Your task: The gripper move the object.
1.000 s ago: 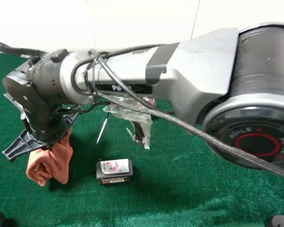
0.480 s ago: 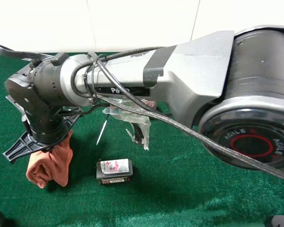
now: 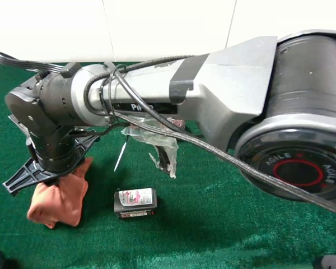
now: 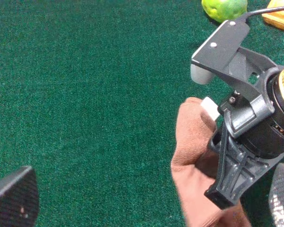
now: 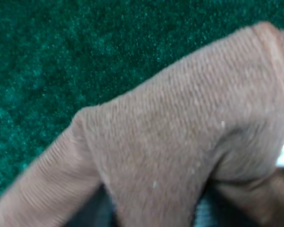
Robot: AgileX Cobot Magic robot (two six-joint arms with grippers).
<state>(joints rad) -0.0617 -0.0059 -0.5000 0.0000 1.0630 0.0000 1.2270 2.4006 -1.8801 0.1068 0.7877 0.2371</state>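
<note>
Right gripper (image 3: 55,175): I'm reading it as pinching the object (image 3: 59,196), though the cloth is hiding the fingertips.
Object: it's sagging onto the green mat (image 3: 213,224) at the left of the exterior view, its white tag (image 4: 210,107) sticking up beside the black finger.
Left gripper (image 4: 146,204): it's hanging wide open, holding nothing.
Nearby: a black labelled box (image 3: 135,203) is lying just beside the object.

One rust-orange towel (image 3: 59,196), one black labelled box (image 3: 135,203), one clear plastic wrapper (image 3: 159,144) and one green fruit (image 4: 224,8)
</note>
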